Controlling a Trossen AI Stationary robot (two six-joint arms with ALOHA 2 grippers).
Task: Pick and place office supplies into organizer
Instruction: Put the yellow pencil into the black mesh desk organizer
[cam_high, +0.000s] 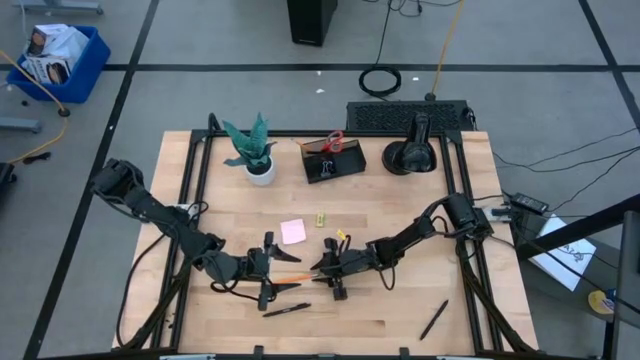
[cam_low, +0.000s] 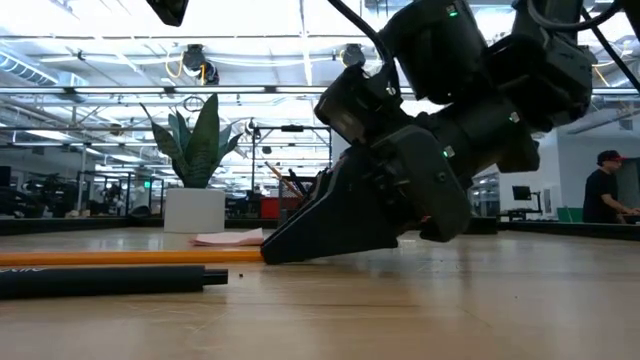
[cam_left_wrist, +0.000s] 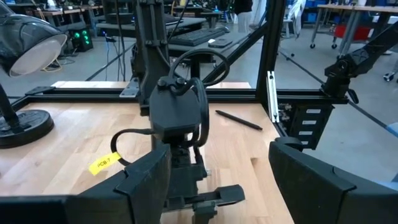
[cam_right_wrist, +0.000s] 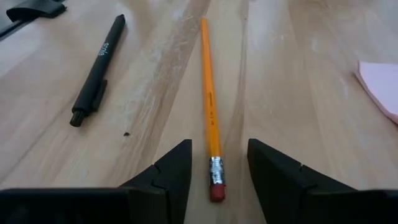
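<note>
**Right tool down low over the orange pencil**

The orange pencil (cam_right_wrist: 209, 106) lay flat on the tabletop (cam_high: 400, 310), near the front middle. Its long line ran left to right across the tabletop, as the high view showed. In the right wrist view its eraser end sat between the two fingers (cam_right_wrist: 163, 177) of the right tool (cam_high: 322, 265), and the rest of it ran straight away from them. The right tool was spread apart, one finger on each side of the pencil, and not yet pinching it. It was down very close to the wood.

The left tool (cam_high: 268, 270) was across from it, held high above the tabletop. It was spread wide too and held nothing.

A black pen (cam_right_wrist: 99, 61) lay just beside the pencil, almost lined up with it. Another black pen (cam_high: 433, 320) lay well apart, toward the front right. The pink sticky-note pad (cam_high: 293, 231) was flat on the wood, near the pencil but not touching it. A tiny yellow piece (cam_high: 320, 218) sat just beside the pad.

The organizer (cam_high: 333, 160) stood at the back of the tabletop with red-handled scissors (cam_high: 335, 141) sticking up out of it. A teal plant (cam_high: 252, 145) in a white pot was to its left, and a black round thing (cam_high: 410, 155) to its right. Nothing lay between the right tool and the pencil.
</note>
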